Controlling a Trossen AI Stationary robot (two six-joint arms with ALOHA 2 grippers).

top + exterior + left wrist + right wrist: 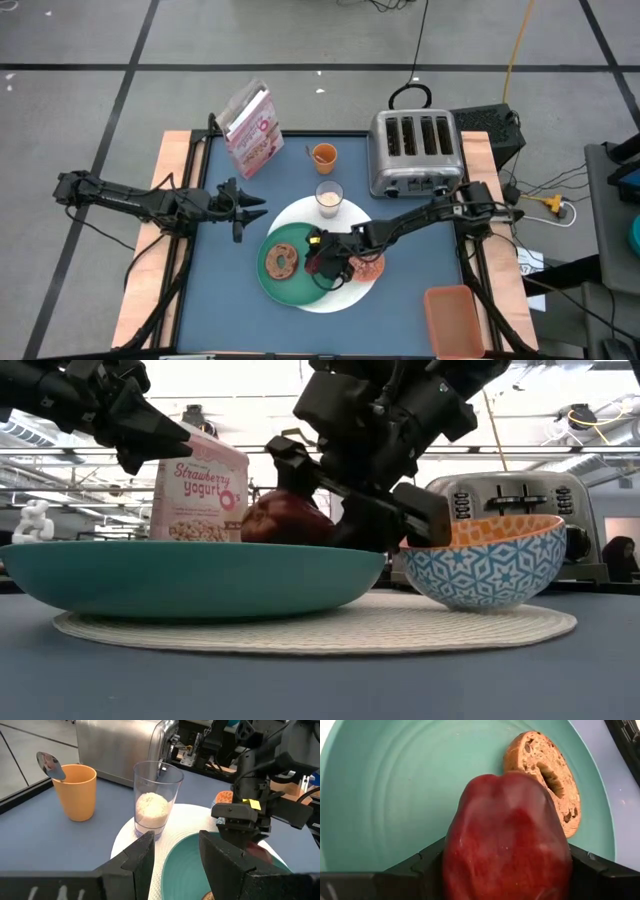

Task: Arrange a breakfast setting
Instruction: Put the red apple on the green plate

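The green round plate (pixel 290 245) lies on the larger white disc (pixel 345 215), with the brown bagel (pixel 281 262) flat on it. My right gripper (pixel 322 262) is shut on the dark-red fruit (pixel 510 840) over the plate's right part, next to the bagel (pixel 547 775). The small orange bowl (pixel 485 560) stands on the disc, right of the plate. The milk glass (pixel 155 800) stands on the disc's far edge. The orange cup (pixel 75 790) holds the metal spoon (pixel 50 765). The pink cereal box (pixel 250 130) stands upright at the far left. My left gripper (pixel 250 205) is open and empty, left of the glass. My right gripper pinches the dark-red fruit by its two opposite sides (pixel 452 865), one finger (pixel 405 877) on each. It comes slanting down from the table's right side. The fruit sits over the plate (pixel 190 575); the plate's rim hides its underside.
A metal toaster (pixel 415 150) stands at the far right, behind the glass and the bowl. An orange tray (pixel 455 320) lies at the near right corner. Bare blue tabletop (pixel 220 290) shows left of the plate.
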